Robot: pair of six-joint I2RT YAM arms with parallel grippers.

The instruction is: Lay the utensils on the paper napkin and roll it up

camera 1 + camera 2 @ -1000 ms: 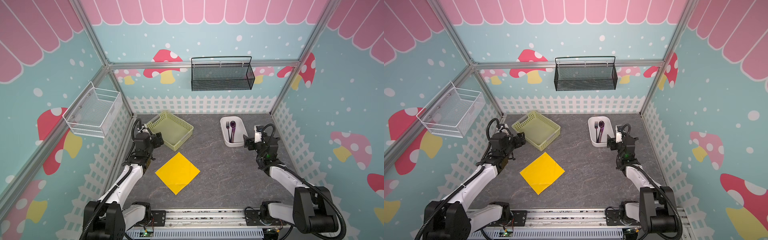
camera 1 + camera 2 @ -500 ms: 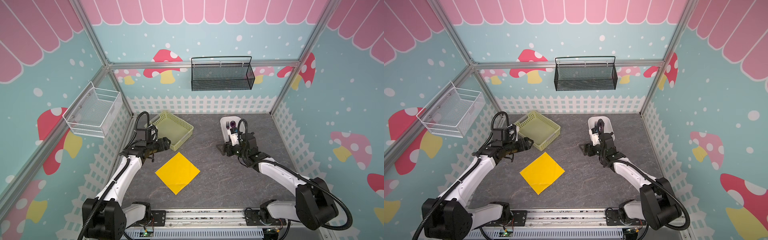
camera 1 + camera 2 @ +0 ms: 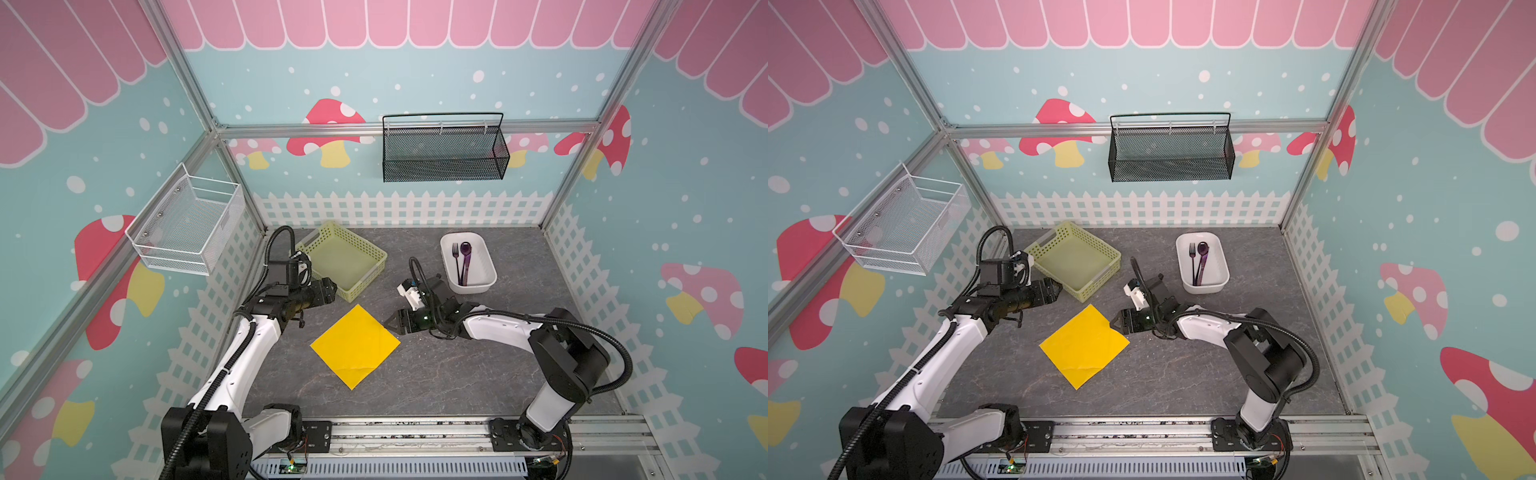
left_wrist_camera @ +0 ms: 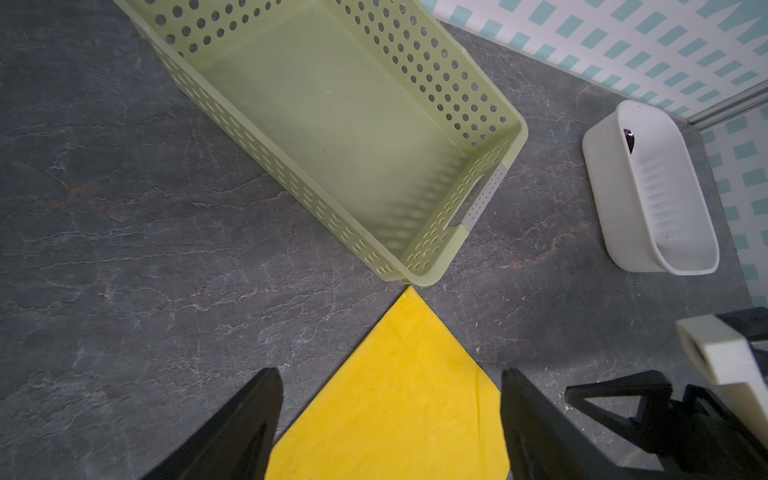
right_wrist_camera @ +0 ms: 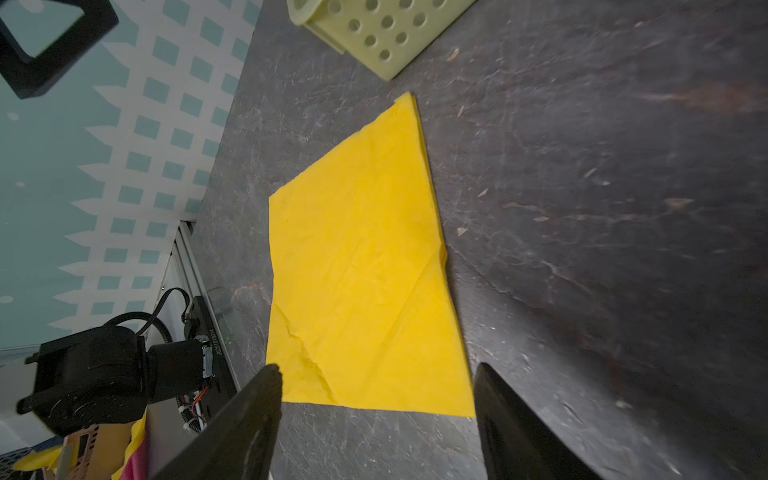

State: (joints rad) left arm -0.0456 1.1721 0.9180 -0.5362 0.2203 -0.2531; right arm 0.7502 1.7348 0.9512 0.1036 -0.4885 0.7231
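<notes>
- Counter (image 3: 457,374): dark grey slab with a stone look and pale veins and scuffs, closed in on three sides by a white picket-fence trim (image 3: 399,208).
- Walls (image 3: 415,83): teal with white dots and red mushrooms, pink scallops along the top, and aluminium frame bars in the corners.
- Black mesh basket (image 3: 444,158) hangs on the back wall. A white wire basket (image 3: 187,228) hangs on the left wall.
- Metal rail (image 3: 415,432) runs along the front edge and carries both arm bases.
- Paper napkin (image 3: 355,347): bright yellow and creased, lying flat near the middle of the counter and turned like a diamond. Its far corner sits just beside a corner of the pale green perforated basket (image 3: 376,253).
- Utensils (image 3: 462,262): they lie in a white tub (image 3: 486,257) at the back right of the counter, well apart from the napkin. The black fork (image 3: 456,257) and purple spoon (image 3: 466,250) lie side by side.
- Left claw (image 4: 386,374): spread wide and holding nothing, above the napkin's far corner, close to the green basket.
- Right claw (image 5: 378,370): also spread and holding nothing, low over the counter at the napkin's right-hand corner. In both top views its tips reach the sheet's edge.
</notes>
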